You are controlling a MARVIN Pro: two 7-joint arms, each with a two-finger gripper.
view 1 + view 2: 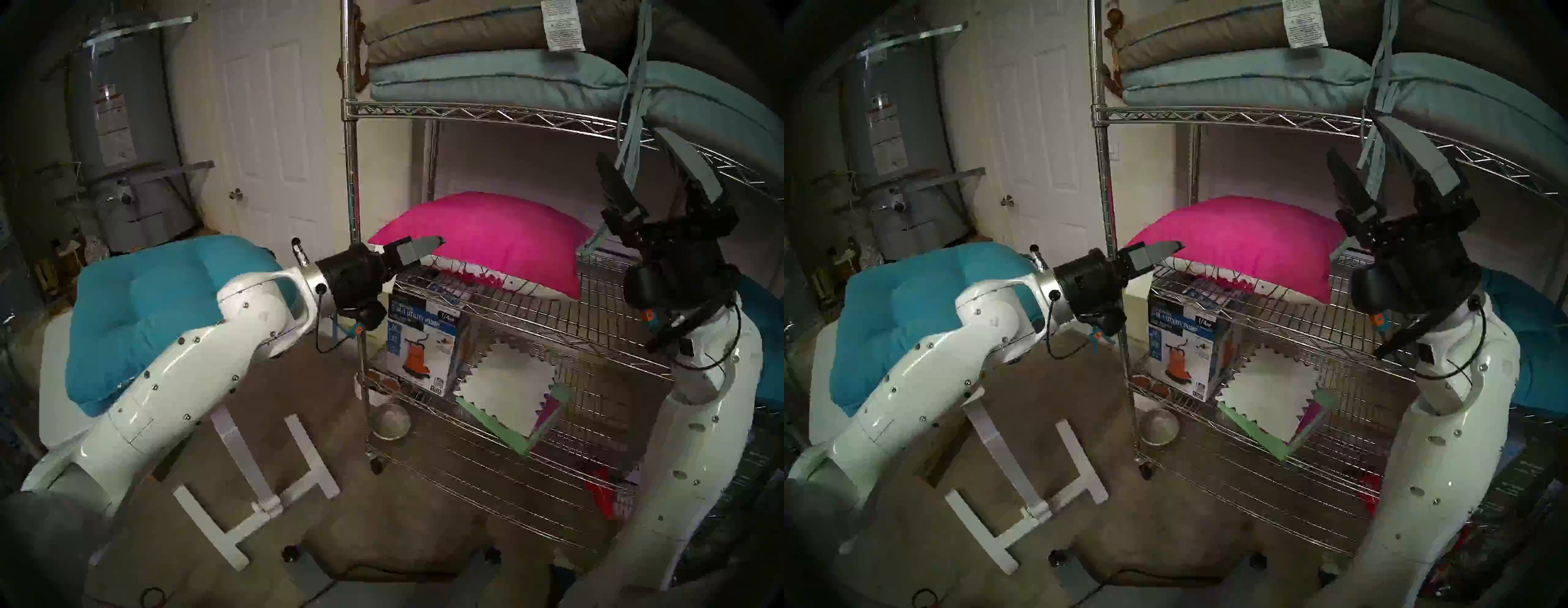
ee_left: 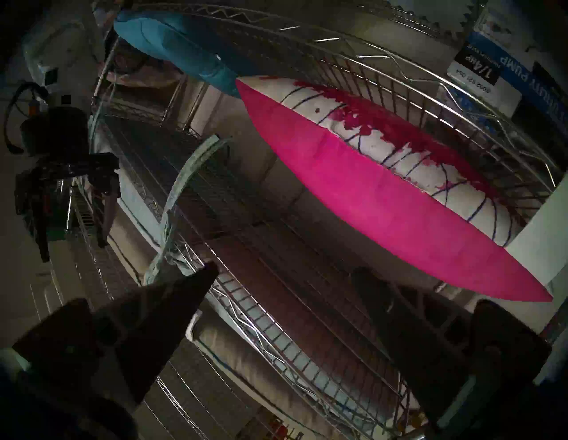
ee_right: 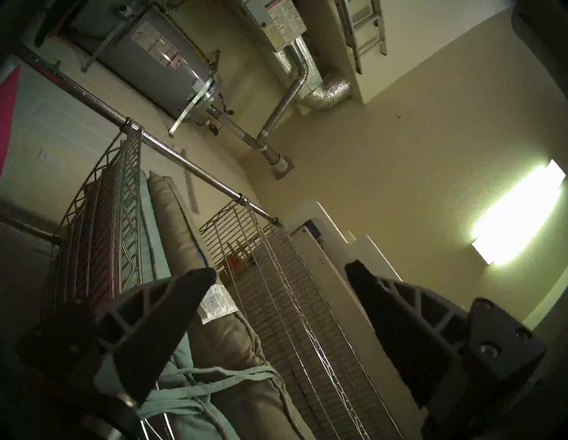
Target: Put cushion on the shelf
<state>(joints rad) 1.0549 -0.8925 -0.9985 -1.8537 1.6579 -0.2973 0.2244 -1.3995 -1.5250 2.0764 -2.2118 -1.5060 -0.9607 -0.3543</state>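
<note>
The cushion [image 1: 488, 237] lies pink face up on the shelf's [image 1: 530, 314] middle tier — free of both grippers. The left gripper [image 1: 428, 246] hangs spread just beside its corner; the right gripper [image 1: 653, 170] is spread too.

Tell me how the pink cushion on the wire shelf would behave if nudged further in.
The cushion looks plump and soft, so it would likely dent before sliding. Its cream face lies on the shelf wires, which may snag it. Probably light for its bulk.

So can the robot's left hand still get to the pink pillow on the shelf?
Probably yes. The left hand is open, right by the near corner of the pink pillow, which lies on the wire shelf. Nothing is between them; only the shelf post stands close.
</note>
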